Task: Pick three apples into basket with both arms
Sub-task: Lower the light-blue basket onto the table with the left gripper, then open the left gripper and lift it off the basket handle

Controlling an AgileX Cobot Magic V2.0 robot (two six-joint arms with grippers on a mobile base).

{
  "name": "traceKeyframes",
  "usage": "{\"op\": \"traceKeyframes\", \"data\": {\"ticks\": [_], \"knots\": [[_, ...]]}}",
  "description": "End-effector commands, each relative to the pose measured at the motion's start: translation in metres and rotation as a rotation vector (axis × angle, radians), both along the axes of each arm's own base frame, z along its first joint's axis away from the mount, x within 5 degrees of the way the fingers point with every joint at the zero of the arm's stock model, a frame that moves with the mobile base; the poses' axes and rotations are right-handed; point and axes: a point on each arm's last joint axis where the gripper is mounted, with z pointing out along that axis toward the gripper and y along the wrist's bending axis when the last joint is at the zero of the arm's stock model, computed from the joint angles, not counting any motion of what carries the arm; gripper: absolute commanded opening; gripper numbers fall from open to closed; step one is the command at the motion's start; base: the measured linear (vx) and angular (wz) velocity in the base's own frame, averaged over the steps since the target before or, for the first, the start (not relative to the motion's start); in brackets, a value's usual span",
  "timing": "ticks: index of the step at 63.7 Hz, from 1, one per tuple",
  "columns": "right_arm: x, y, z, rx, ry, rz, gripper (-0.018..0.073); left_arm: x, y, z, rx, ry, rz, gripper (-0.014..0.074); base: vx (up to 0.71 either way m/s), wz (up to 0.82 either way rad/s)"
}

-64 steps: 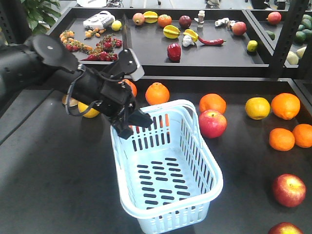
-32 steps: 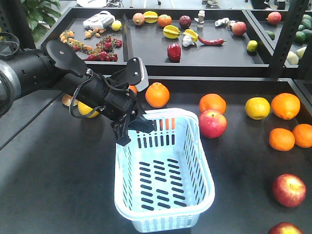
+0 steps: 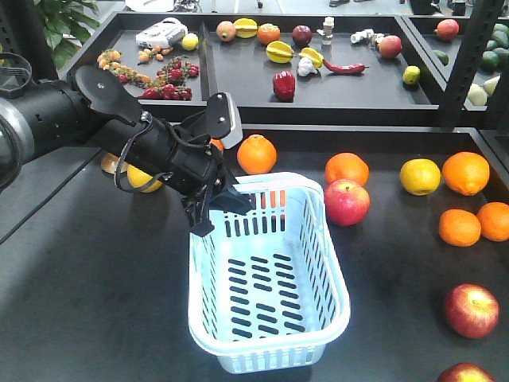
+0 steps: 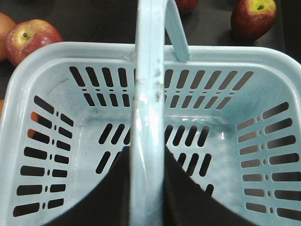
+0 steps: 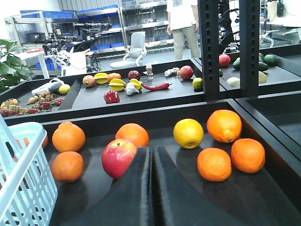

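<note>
The pale blue basket (image 3: pixel 266 278) stands at the middle of the black table, empty. My left gripper (image 3: pixel 219 204) is shut on the basket's handle (image 4: pixel 148 94) at its far rim; in the left wrist view the handle runs between the jaws of that gripper (image 4: pixel 146 153). One red apple (image 3: pixel 347 201) lies just right of the basket, and two more apples (image 3: pixel 471 310) (image 3: pixel 465 372) lie at the near right. My right gripper (image 5: pixel 150 149) is shut on nothing, low over the table, with a red apple (image 5: pixel 118 157) just ahead to its left.
Oranges (image 3: pixel 256 153) (image 3: pixel 466 173) and a yellow citrus (image 3: pixel 420 176) are scattered behind and to the right of the basket. A raised back tray (image 3: pixel 238 79) holds peppers and small fruit. A black frame post (image 3: pixel 469 56) rises at the right.
The left arm shifted slightly down with the handle, and the basket's near end swung left, so it now lies straighter toward me. Over the last half second it barely moved.
</note>
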Motion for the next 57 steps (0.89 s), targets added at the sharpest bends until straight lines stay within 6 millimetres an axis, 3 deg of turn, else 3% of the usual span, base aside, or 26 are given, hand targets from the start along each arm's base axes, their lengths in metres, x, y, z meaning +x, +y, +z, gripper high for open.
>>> {"op": "traceKeyframes", "data": {"ticks": [1, 16, 40, 57], "knots": [[0.0, 0.001, 0.003, -0.02, -0.071, 0.008, -0.0004, -0.006, -0.004, 0.039, -0.109, -0.077, 0.024, 0.0011, 0.0, 0.0], [0.0, 0.001, 0.003, -0.02, -0.071, 0.008, -0.0004, -0.005, -0.004, 0.038, -0.107, -0.078, 0.028, 0.0092, 0.0, 0.0], [0.0, 0.001, 0.003, -0.02, -0.071, 0.008, -0.0004, -0.002, -0.004, 0.038, -0.115, -0.096, 0.065, 0.0402, 0.0, 0.0], [0.0, 0.001, 0.003, -0.02, -0.071, 0.008, -0.0004, -0.012, -0.002, 0.053, -0.136, -0.064, 0.079, 0.0415, 0.0, 0.0]]}}
